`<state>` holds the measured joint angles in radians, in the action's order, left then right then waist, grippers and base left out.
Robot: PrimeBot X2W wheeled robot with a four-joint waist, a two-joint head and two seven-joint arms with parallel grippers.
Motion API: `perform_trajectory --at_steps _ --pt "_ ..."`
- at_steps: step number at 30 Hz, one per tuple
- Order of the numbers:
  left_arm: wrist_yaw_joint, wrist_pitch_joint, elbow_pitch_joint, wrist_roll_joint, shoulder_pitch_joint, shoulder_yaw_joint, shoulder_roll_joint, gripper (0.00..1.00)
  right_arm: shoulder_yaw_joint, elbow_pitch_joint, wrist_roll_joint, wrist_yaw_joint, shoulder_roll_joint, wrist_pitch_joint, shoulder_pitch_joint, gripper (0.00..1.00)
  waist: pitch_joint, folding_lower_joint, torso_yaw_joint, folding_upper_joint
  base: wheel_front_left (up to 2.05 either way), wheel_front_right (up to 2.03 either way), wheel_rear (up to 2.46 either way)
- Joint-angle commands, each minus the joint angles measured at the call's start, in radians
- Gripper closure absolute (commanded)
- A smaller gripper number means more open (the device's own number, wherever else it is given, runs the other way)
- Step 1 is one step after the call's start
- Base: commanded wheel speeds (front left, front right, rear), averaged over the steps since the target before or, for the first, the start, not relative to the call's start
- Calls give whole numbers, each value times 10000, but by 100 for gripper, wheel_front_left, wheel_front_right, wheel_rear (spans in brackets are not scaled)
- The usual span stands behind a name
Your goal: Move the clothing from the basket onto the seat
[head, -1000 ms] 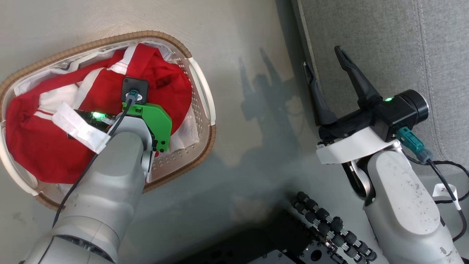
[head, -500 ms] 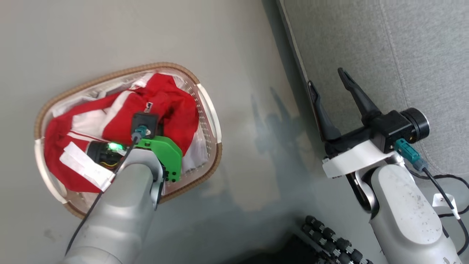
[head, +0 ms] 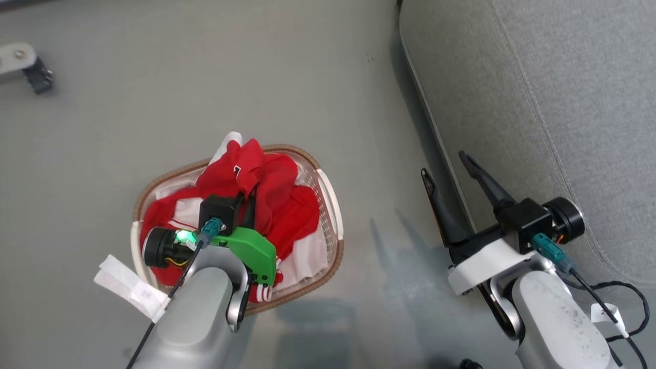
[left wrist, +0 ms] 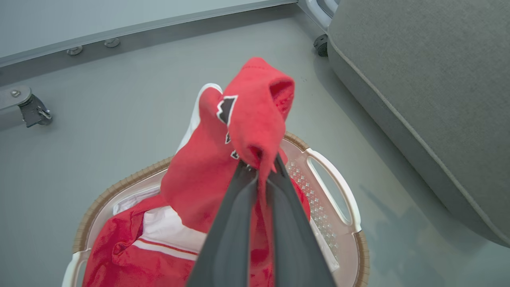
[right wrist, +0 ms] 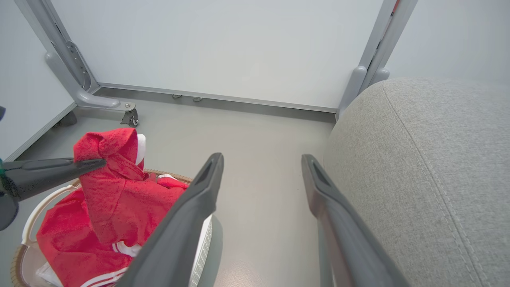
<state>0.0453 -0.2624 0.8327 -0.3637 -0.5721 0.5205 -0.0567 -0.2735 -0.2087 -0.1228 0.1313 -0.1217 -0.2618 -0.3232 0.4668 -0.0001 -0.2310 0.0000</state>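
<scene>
1. Now the left gripper (left wrist: 261, 167), with its two long dark fingers, is pressed together on a fold of the bright red sports clothing with white panels (left wrist: 255, 99) and holds this fold up in the air.
2. The lifted part makes a red peak above the oval white perforated plastic basket with a brown woven-look rim (head: 333, 205). A black print with a white outline shows on it.
3. The rest of the clothing hangs down from the peak and lies bunched inside the basket. In the head view, white stripe trim shows at the near edge of the pile.
4. The basket stands on the smooth grey floor (head: 205, 77), apart from the seat, with a strip of floor between them.
5. The large rounded seat of grey woven fabric with stitched seams (head: 538, 102) is at the robot's right side.
6. The right gripper (head: 443, 163) is spread wide. In its own wrist view the floor shows between the fingers, and the gripper is just beside the edge of the seat.
7. A small dark caster wheel on a grey metal frame (left wrist: 36, 113) stands on the floor well beyond the basket, near the pale wall panel (right wrist: 239, 48).
</scene>
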Motion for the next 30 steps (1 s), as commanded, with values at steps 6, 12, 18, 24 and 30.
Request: perform_trajectory --at_steps 6,12,18,24,30 --pt "-195 -37 -1237 821 794 -564 -23 100 -20 -217 93 -8 -27 -48 602 0 -1654 1 1151 0 0 0 0" --pt "-515 -36 -2467 1175 1414 -1160 17 100 35 -337 107 -10 49 -48 1078 0 -2438 1 1510 0 0 0 0" --pt "-701 -37 -3791 1360 1808 -1605 47 100 51 -407 139 -10 173 -48 1452 0 -3063 1 1714 0 0 0 0" --pt "-872 -35 -4997 1052 1772 -1454 46 100 -12 -475 175 -10 266 -48 1779 0 -3569 1 1778 0 0 0 0" --pt "-772 -25 -5612 784 1711 -1118 47 100 -91 -500 199 -10 329 -48 1966 0 -3809 1 1752 0 0 0 0"
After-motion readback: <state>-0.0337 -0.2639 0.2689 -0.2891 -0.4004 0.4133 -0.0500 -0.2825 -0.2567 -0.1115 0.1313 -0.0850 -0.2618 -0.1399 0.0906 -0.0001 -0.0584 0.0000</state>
